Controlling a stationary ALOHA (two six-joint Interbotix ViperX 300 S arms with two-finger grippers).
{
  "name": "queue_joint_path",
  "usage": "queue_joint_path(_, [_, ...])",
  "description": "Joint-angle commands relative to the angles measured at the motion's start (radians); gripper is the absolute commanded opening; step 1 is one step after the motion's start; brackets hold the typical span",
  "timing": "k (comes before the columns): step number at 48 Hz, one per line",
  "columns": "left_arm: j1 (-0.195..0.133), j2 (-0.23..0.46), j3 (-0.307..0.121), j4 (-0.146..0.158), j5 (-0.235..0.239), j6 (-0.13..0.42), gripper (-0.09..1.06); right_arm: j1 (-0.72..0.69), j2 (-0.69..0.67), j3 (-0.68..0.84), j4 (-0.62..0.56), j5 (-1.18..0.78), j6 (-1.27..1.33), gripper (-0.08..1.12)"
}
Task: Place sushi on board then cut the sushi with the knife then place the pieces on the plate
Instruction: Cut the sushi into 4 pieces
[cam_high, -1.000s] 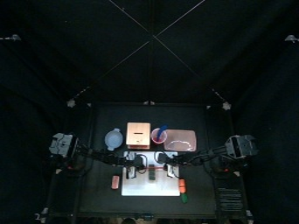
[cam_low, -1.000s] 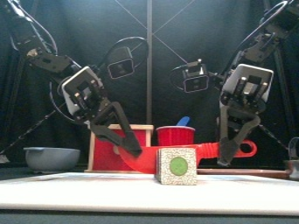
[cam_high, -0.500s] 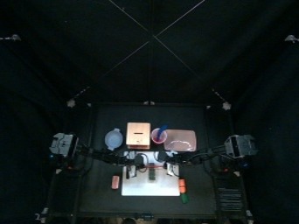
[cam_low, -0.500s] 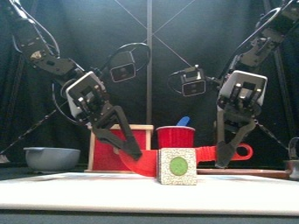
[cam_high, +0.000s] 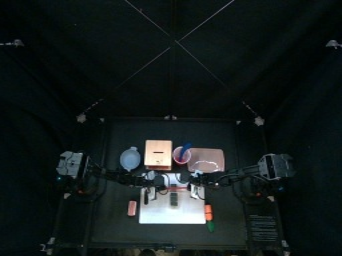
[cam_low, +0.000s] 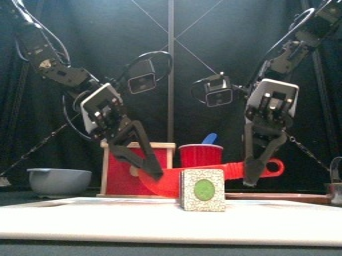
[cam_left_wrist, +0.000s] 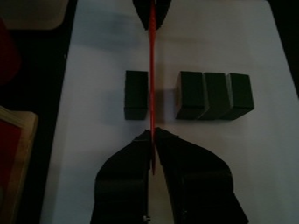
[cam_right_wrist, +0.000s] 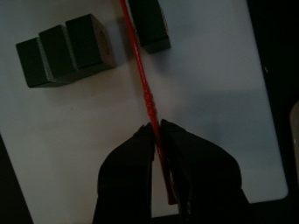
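Top view: the white board (cam_high: 174, 212) lies at the front of the worktop (cam_high: 110, 225), w/ both grippers over its back part. The pink tray (cam_high: 210, 158), red cup (cam_high: 182, 154), wooden box (cam_high: 159, 152) & bowl (cam_high: 130, 157) sit in a row behind, apart from the board.

Front view: the L gripper (cam_low: 147, 172) & R gripper (cam_low: 251, 178) each pinch one end of the red knife (cam_low: 267, 168), close to the top of the sushi (cam_low: 203, 190).

Left wrist view: the knife is over the gap btw one block (cam_left_wrist: 136, 94) & three blocks (cam_left_wrist: 216, 94). There is bare board on both sides.

Right wrist view: there is lots of bare board out to its edge.
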Motion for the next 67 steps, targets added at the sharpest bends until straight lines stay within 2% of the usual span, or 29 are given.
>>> queue_joint_path(1, [-0.003,-0.066,-0.021,0.021,0.008,0.0,0.52,-0.008,-0.069,-0.031,0.0,0.015,0.005,0.51])
queue_joint_path(7, [-0.006,-0.121,-0.017,0.043,0.037,-0.002,0.52,-0.006,-0.109,-0.04,0.002,0.041,0.005,0.51])
queue_joint_path(13, [-0.017,-0.163,-0.011,0.046,0.058,-0.002,0.52,0.008,-0.137,-0.043,0.011,0.048,0.005,0.51])
queue_joint_path(17, [-0.037,-0.17,-0.006,0.046,0.058,-0.002,0.52,0.031,-0.147,-0.043,0.025,0.049,0.005,0.51])
queue_joint_path(24, [-0.074,-0.152,-0.005,0.043,0.06,-0.005,0.52,0.064,-0.141,-0.04,0.049,0.048,0.006,0.51])
queue_joint_path(30, [-0.091,-0.132,-0.009,0.035,0.06,-0.005,0.52,0.075,-0.137,-0.035,0.071,0.049,0.006,0.51])
queue_joint_path(41, [-0.095,-0.107,-0.012,0.014,0.06,-0.006,0.52,0.087,-0.117,-0.034,0.084,0.048,0.006,0.51])
queue_joint_path(67, [-0.095,-0.08,-0.021,0.014,0.058,-0.006,0.52,0.091,-0.081,-0.029,0.086,0.048,0.006,0.51])
